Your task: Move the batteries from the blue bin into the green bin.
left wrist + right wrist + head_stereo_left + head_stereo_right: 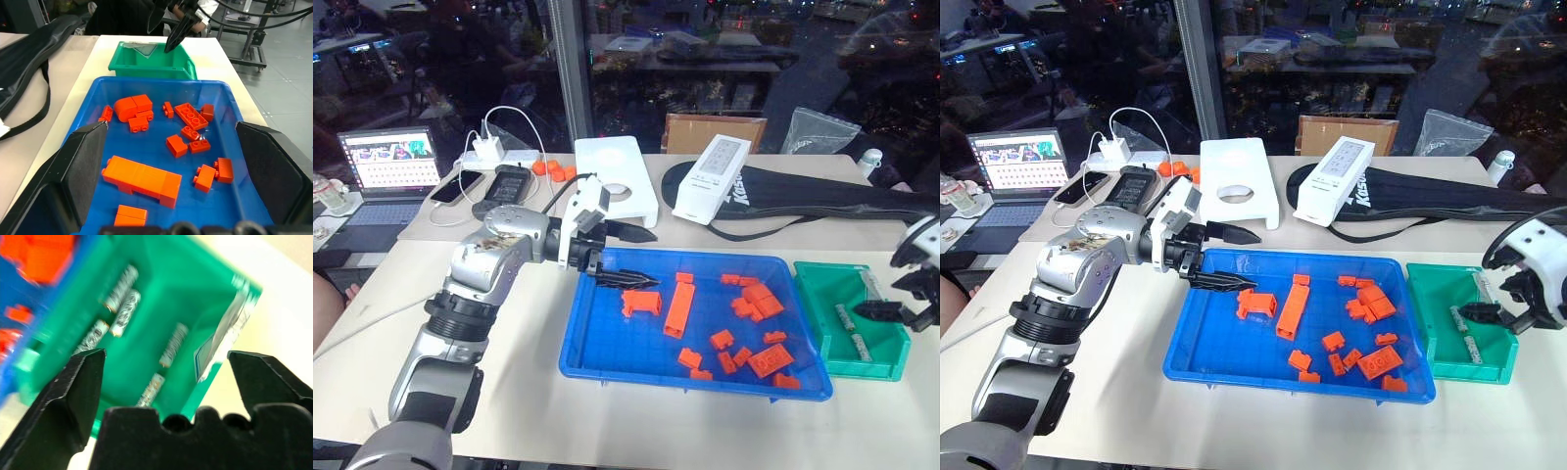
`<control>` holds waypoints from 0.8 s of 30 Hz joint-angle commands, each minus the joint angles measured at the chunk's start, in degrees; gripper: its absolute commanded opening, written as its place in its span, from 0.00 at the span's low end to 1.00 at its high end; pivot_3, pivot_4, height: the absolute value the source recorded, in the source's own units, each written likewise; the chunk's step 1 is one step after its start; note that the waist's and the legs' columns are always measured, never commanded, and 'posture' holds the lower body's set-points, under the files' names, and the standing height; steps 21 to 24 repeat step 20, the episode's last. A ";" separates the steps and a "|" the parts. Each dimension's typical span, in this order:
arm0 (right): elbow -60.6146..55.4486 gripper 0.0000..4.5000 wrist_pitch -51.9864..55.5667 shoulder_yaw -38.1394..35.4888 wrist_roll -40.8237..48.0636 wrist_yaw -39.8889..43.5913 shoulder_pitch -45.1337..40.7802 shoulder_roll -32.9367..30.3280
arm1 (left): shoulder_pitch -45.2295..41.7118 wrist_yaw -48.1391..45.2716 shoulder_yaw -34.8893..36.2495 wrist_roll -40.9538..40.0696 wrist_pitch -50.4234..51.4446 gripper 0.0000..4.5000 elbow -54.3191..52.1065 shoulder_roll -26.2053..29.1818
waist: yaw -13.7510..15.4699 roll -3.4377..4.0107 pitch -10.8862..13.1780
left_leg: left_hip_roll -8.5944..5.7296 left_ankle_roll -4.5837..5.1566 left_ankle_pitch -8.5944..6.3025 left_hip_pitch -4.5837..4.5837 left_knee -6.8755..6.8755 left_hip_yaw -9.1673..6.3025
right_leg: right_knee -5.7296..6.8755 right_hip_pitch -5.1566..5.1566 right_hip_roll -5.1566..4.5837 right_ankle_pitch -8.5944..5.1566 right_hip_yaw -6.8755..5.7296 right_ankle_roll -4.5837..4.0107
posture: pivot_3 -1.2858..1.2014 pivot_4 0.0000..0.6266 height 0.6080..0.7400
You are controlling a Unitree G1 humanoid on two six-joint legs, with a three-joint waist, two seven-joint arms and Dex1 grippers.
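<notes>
The right end effector (1481, 311) hangs over the green bin (901, 348) with its jaws spread wide and nothing between them. Several batteries (173, 345) lie loose on the green bin's floor, some side by side and some apart. The release appears complete, so treat this step as a clean withdrawal.

1. There is no need to raise the right end effector before you swing it sideways. Its fingertips sit well above the bin wall, and a sideways move now should clear the rim and not shift the bin on the counter (524, 406).
2. Keep the jaws wide until they are away from the bin, so that no battery is nudged or picked up again.

The left end effector (631, 257) hovers over the far-left corner of the blue bin (592, 367), jaws apart and empty. The blue bin shows orange blocks (679, 307) scattered across its floor; no battery can be made out among them, though one could lie hidden beside a block.

3. Scan the blue bin from the left wrist view before committing to another grasp.
4. If a battery is found, approach along its length and avoid the neighbouring blocks.
</notes>
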 commanded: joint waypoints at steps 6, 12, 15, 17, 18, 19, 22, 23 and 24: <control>-12.16 1.00 1.89 -9.67 13.97 0.07 -2.29 11.30 | 2.09 7.90 11.30 -3.66 0.46 1.00 -2.42 3.00 | 0.00 -0.05 0.03 | 0.02 -0.01 0.00 0.29 -0.02 -0.10 | -0.11 0.45 0.03 -0.01 -0.08 0.01 | 0.52 0.24 0.80; -16.35 1.00 7.57 -14.06 23.67 -1.16 -0.95 15.07 | 10.46 11.88 16.11 -3.90 0.36 1.00 -4.71 7.36 | 0.10 -0.09 0.05 | -0.01 -0.01 -0.01 0.32 -0.04 -0.09 | -0.12 0.50 -0.04 0.04 -0.10 -0.08 | 0.52 0.24 0.80; -13.94 1.00 5.94 -15.57 21.65 -5.54 1.96 18.40 | 15.88 14.48 17.61 -2.32 -1.80 1.00 -4.52 7.80 | 0.26 -0.33 0.04 | 0.00 -0.01 -0.01 0.35 -0.04 -0.10 | -0.14 0.55 -0.04 0.04 -0.13 -0.08 | 0.52 0.24 0.80; -13.14 1.00 4.44 -16.12 20.70 -7.98 3.70 20.55 | 17.71 17.05 18.50 -2.08 -2.18 1.00 -4.07 6.85 | 0.56 -0.40 0.06 | 0.00 -0.02 -0.01 0.40 -0.05 -0.10 | -0.18 0.59 -0.06 0.03 -0.14 -0.07 | 0.52 0.24 0.80; -11.83 1.00 3.25 -16.24 19.87 -9.37 4.63 22.05 | 18.82 17.90 18.44 -2.29 -1.85 1.00 -4.39 6.37 | 0.77 -0.41 0.07 | 0.00 -0.02 -0.01 0.39 -0.04 -0.09 | -0.17 0.59 -0.06 0.03 -0.14 -0.07 | 0.52 0.24 0.80; -10.99 1.00 1.53 -15.96 18.82 -10.43 5.68 23.30 | 19.76 18.30 18.06 -2.36 -1.48 1.00 -4.60 6.19 | 0.93 -0.41 0.07 | -0.01 -0.02 -0.01 0.38 -0.03 -0.09 | -0.17 0.57 -0.06 0.03 -0.13 -0.08 | 0.52 0.24 0.80; -10.43 1.00 0.00 -15.33 17.74 -11.36 6.57 24.16 | 20.38 18.37 17.67 -2.37 -1.55 1.00 -4.68 5.97 | 0.93 -0.41 0.07 | -0.01 -0.02 -0.01 0.38 -0.02 -0.09 | -0.16 0.57 -0.06 0.03 -0.12 -0.07 | 0.52 0.24 0.80; -10.43 1.00 0.00 -15.33 17.74 -11.36 6.57 24.16 | 20.38 18.37 17.67 -2.37 -1.55 1.00 -4.68 5.97 | 0.93 -0.41 0.07 | -0.01 -0.02 -0.01 0.38 -0.02 -0.09 | -0.16 0.57 -0.06 0.03 -0.12 -0.07 | 0.52 0.24 0.80; -10.43 1.00 0.00 -15.33 17.74 -11.36 6.57 24.16 | 20.38 18.37 17.67 -2.37 -1.55 1.00 -4.68 5.97 | 0.93 -0.41 0.07 | -0.01 -0.02 -0.01 0.38 -0.02 -0.09 | -0.16 0.57 -0.06 0.03 -0.12 -0.07 | 0.52 0.24 0.80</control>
